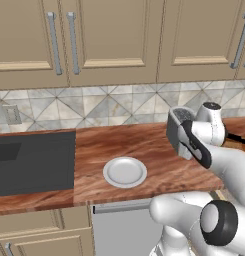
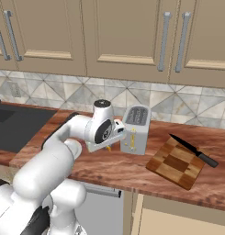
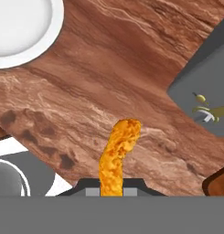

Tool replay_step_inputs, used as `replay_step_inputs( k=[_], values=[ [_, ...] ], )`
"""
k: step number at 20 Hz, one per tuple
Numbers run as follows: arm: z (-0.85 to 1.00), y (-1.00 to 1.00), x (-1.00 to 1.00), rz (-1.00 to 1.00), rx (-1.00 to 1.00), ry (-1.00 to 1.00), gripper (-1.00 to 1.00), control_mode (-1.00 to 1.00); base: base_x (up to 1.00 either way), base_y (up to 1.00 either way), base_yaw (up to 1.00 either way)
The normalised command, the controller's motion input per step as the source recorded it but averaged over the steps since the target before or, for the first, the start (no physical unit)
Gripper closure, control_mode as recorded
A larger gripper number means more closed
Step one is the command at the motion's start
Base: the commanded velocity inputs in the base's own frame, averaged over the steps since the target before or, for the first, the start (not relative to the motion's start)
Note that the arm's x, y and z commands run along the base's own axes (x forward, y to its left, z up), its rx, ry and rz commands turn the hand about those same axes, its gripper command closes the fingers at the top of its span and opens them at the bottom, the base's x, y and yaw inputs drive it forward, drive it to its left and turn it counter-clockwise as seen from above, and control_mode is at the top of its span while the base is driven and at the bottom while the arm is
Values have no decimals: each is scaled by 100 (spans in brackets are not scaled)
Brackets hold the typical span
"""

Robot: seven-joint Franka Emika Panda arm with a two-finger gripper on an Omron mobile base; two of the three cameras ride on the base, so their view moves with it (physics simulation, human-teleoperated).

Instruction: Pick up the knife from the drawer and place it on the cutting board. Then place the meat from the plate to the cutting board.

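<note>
The reddish-brown wooden bench runs under a row of beige wall cabinets with grey bar handles and a backsplash of grey triangular tiles. Taking the toaster as the landmark: it is a silver 2-slot model standing near the back of the bench. Far to its left, a dark sink basin is set into the bench. Below the bench and left of the toaster sits the grey-fronted dishwasher panel.

The white arm reaches up from the base, its wrist just left of the toaster. To the right of the toaster and close beside it lies the cutting board, checkered in light and dark brown. The knife, dark-handled, rests diagonally across the board's far edge, its handle end passing over the board's right corner.

The white plate sits on the bench to the left of the toaster, near the front edge, and its surface looks bare. The gripper hangs above the bench between plate and toaster, its fingers closed on the lower end of the meat, a small curved orange strip that sticks out beyond the tips. In the right base view a bit of orange shows just left of the toaster's base.
</note>
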Motion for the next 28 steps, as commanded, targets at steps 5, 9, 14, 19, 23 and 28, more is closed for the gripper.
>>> replay_step_inputs(
  k=[5, 9, 14, 19, 23, 28],
  values=[
    [0, -64, 14, -4, 0, 0, 100, -100, 0, 0, 0],
    [0, -66, 8, -4, 0, 0, 100, -100, 0, 0, 0],
    [0, -67, 23, -3, 0, 0, 100, -100, 0, 0, 0],
    [0, -62, 30, -2, 0, 0, 100, -100, 0, 0, 0],
    [0, -61, 30, 0, 0, 0, 100, -100, 0, 0, 0],
    [0, -53, 24, 0, 0, 0, 100, -100, 0, 0, 0]
  ],
)
